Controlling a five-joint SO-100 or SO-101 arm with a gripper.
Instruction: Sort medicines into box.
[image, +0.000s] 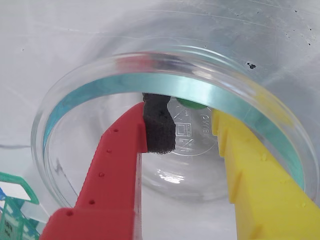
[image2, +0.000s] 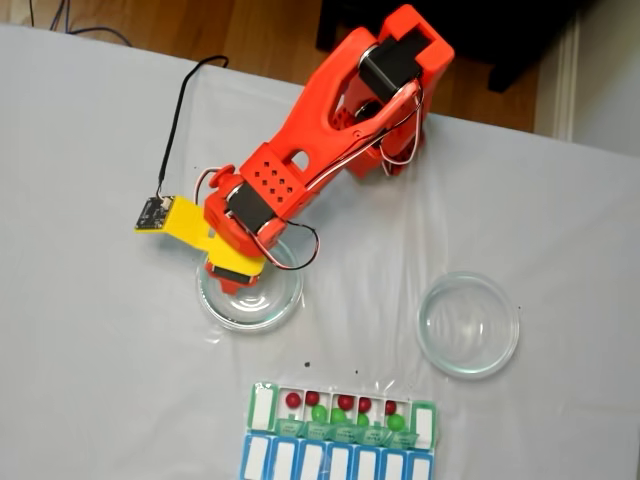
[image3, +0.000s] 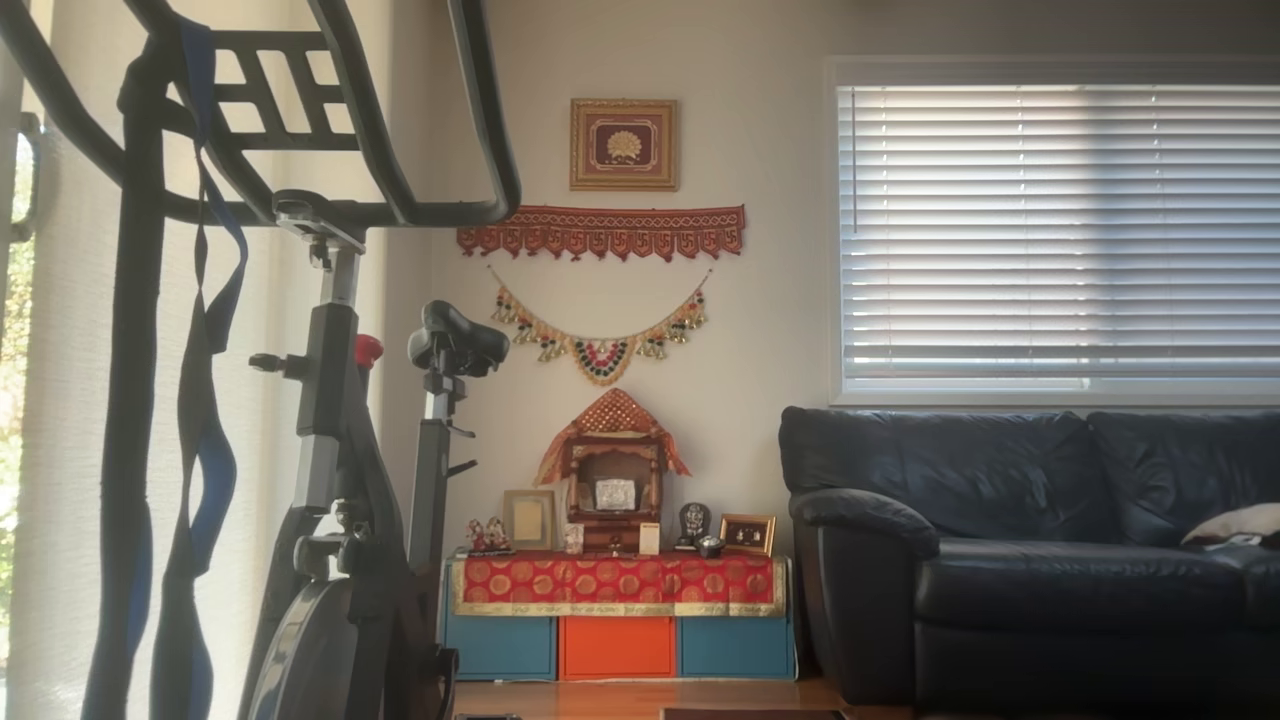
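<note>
In the wrist view my gripper (image: 182, 112) is open, with a red finger (image: 112, 170) carrying a black foam pad on the left and a yellow finger (image: 260, 180) on the right. It reaches down into a round clear glass dish (image: 55, 110). One green medicine (image: 192, 103) lies in the dish just beyond the fingertips, partly behind the rim. In the fixed view the gripper (image2: 235, 278) hangs over that dish (image2: 285, 300), left of centre. The box (image2: 262, 405) lies at the front edge, with several red medicines (image2: 293, 399) and green medicines (image2: 396, 421) in its compartments. A corner of the box (image: 12, 210) shows in the wrist view.
A second clear glass dish (image2: 468, 325) stands empty to the right on the white tablecloth (image2: 90, 350). The orange arm base (image2: 395, 60) sits at the table's far edge. The other view looks into a living room with an exercise bike (image3: 340, 450) and a sofa (image3: 1030, 540).
</note>
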